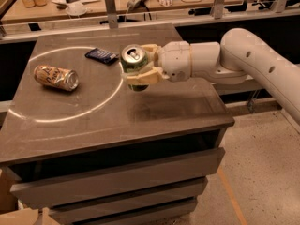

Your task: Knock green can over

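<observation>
The green can point(133, 56) is held above the middle of the dark tabletop point(154, 116). It is tilted, with its silver top and pull tab turned up and toward the camera. My gripper point(131, 66) reaches in from the right on the white arm. Its pale fingers point(140, 80) lie on both sides of the can, one behind and one in front, and appear closed on it. The can's lower end shows below the front finger, clear of the table.
A tan-orange can point(55, 77) lies on its side at the left. A dark blue packet point(101, 56) lies flat behind the green can. A pale ring is marked on the tabletop. A cluttered desk point(93, 3) with rail posts stands behind.
</observation>
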Robot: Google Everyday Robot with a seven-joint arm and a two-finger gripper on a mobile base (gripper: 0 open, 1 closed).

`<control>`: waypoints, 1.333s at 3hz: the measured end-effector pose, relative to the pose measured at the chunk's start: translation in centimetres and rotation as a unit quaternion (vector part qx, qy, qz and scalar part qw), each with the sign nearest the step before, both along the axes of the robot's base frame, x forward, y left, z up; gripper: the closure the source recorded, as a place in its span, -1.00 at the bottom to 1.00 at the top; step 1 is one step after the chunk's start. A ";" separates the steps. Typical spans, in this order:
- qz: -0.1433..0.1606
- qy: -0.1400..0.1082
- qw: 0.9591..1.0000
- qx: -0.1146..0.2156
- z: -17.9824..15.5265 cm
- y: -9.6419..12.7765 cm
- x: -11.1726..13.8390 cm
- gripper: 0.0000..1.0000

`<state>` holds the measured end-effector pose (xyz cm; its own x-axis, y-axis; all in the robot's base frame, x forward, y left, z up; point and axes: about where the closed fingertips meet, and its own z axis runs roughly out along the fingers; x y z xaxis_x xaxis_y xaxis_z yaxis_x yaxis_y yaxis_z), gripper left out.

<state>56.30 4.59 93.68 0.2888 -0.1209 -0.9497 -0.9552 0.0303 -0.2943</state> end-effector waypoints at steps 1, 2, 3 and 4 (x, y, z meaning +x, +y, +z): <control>0.001 -0.018 1.000 -0.008 0.4 0.3 -0.2 1.00; 0.022 -0.116 0.993 -0.029 1.1 0.3 -0.3 1.00; 0.066 -0.224 0.969 -0.076 1.8 0.6 -0.2 1.00; 0.101 -0.302 0.937 -0.145 1.2 1.1 -0.5 1.00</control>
<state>55.82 5.73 94.91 0.8075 -0.2346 -0.5412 -0.5897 -0.2977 -0.7507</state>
